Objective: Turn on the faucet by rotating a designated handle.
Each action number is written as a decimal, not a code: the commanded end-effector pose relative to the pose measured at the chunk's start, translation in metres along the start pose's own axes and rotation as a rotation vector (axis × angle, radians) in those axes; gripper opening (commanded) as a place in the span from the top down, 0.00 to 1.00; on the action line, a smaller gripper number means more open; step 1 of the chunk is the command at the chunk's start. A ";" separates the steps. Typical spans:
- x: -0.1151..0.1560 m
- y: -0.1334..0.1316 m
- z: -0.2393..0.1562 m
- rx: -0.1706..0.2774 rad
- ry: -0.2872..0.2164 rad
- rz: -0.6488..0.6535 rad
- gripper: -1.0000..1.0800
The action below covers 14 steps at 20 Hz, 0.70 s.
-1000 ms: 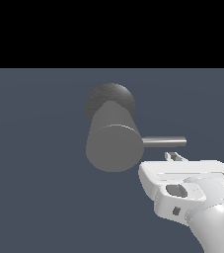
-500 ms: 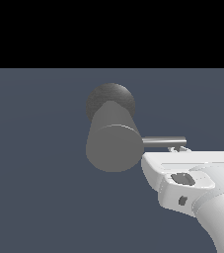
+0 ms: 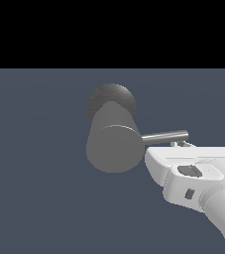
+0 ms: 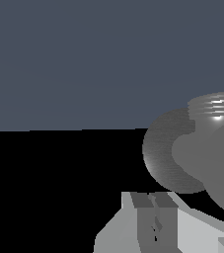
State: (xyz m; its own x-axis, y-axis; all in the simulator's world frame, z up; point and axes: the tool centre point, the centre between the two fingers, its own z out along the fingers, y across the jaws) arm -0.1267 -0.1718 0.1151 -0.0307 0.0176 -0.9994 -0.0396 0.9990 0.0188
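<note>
The faucet (image 3: 113,145) is a thick matte grey cylinder with its flat round end toward the camera and a darker rounded base (image 3: 110,100) behind it. The handle (image 3: 166,136), a thin shiny rod, projects from it toward the exterior view's right. My white gripper (image 3: 180,144) sits just under the rod's outer end, its fingertips at or touching the underside. In the wrist view the fingers (image 4: 142,213) stand close together with nothing between them, and the faucet (image 4: 214,163) looms close beside them.
A flat dark blue-grey floor (image 3: 34,198) lies all around the faucet. The background above it is black. No other objects show.
My gripper has moved up and toward the exterior view's right, coming in under the handle's outer end. The rod's tip now sits slightly higher.
</note>
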 end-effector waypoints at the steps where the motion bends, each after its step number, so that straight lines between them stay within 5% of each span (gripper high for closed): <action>1: 0.002 0.001 0.000 0.000 0.005 0.002 1.00; 14: -0.045 0.012 -0.001 0.000 -0.013 -0.002 1.00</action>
State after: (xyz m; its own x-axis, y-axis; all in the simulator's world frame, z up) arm -0.1303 -0.1668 0.1376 -0.0557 0.0237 -0.9982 -0.0323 0.9992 0.0255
